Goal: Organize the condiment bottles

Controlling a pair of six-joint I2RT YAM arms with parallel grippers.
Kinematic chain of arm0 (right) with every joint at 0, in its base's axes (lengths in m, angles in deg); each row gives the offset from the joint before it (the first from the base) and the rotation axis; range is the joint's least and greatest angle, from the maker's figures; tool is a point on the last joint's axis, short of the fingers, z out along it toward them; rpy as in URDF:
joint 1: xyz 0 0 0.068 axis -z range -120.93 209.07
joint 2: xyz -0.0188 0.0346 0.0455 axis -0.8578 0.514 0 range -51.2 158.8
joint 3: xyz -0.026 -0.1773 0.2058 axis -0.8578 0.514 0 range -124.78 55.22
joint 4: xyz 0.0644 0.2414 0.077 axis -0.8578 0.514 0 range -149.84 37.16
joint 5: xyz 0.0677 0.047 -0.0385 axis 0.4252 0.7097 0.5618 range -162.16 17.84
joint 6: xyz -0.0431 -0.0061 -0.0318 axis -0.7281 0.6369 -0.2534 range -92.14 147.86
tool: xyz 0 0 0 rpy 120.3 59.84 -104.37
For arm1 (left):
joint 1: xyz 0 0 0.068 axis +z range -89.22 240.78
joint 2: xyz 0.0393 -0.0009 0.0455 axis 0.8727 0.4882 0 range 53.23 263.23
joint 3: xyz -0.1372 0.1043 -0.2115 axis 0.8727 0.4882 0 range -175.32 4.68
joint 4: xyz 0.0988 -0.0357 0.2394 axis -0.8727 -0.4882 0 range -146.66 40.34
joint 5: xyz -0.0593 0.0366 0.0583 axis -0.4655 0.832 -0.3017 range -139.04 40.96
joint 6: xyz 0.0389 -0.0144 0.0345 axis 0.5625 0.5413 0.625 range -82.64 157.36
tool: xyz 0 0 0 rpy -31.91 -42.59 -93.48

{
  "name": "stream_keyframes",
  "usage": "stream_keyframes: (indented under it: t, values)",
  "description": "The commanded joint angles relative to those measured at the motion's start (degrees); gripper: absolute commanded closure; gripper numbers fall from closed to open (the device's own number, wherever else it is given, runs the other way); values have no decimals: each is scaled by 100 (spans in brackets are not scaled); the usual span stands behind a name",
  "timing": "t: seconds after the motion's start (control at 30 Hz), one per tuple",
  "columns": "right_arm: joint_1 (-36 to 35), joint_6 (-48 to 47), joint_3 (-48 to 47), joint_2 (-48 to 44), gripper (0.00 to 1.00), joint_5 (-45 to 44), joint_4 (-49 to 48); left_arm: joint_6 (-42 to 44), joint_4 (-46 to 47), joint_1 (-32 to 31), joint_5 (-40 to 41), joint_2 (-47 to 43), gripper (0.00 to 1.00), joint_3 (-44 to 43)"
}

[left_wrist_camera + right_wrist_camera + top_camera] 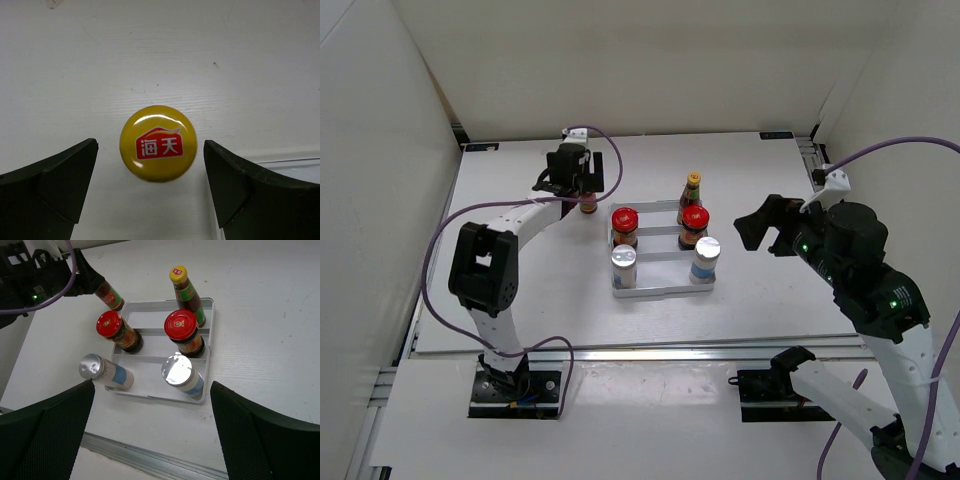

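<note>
A slim dark-red sauce bottle (588,205) stands on the table just left of the white tray (660,292). My left gripper (582,185) hovers over it, open. In the left wrist view its yellow cap (159,142) sits between the spread fingers without touching them. Inside the tray stand another yellow-capped bottle (186,292), two red-lidded jars (116,330) (184,332) and two silver-topped shakers (102,372) (182,375). My right gripper (760,228) hangs open and empty to the right of the tray, above the table.
White walls enclose the table on the left, back and right. A metal rail (650,345) runs along the table's near edge. The left arm's purple cable (605,150) loops above its wrist.
</note>
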Motion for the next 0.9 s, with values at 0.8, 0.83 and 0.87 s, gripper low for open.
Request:
stream_keyframes:
  t: [0.8, 0.83, 0.87]
  values:
    - [4, 262, -18, -54, 1, 373, 193, 166, 127, 263, -58, -602, 89, -251]
    - [4, 262, -18, -54, 1, 373, 141, 114, 127, 263, -58, -794, 89, -251]
    - [4, 262, -18, -54, 1, 425, 141, 61, 127, 211, -58, -883, 89, -251]
